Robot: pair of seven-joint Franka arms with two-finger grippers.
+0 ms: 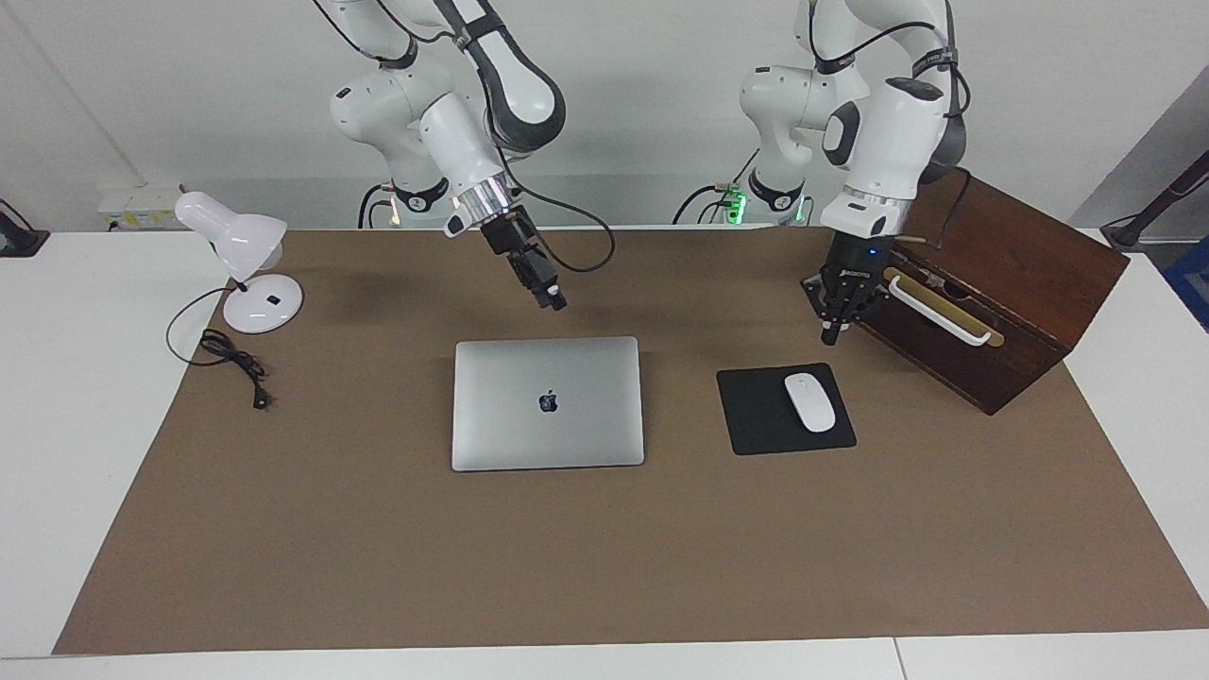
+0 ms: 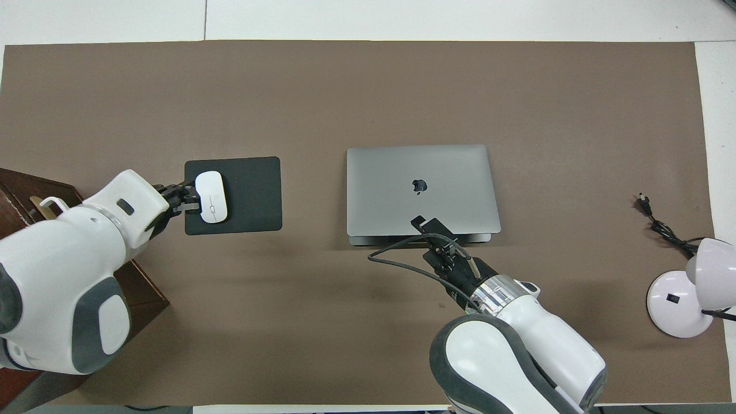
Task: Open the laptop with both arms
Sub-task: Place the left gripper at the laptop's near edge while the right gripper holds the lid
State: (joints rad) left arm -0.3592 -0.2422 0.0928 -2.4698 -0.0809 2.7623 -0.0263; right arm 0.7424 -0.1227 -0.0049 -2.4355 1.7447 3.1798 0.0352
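Showing the task not yet begun: no contact with the lid. Hanging over the laptop's robot-side edge, the right gripper, with fingers wide open and empty. Hanging beside a dark wooden box, over the brown surface near a black mouse pad, the left gripper, with fingers together and empty. Lying slightly open mid-surface, thin matte silver-grey, round-cornered. Left to do: steadying the base, raising the lid.
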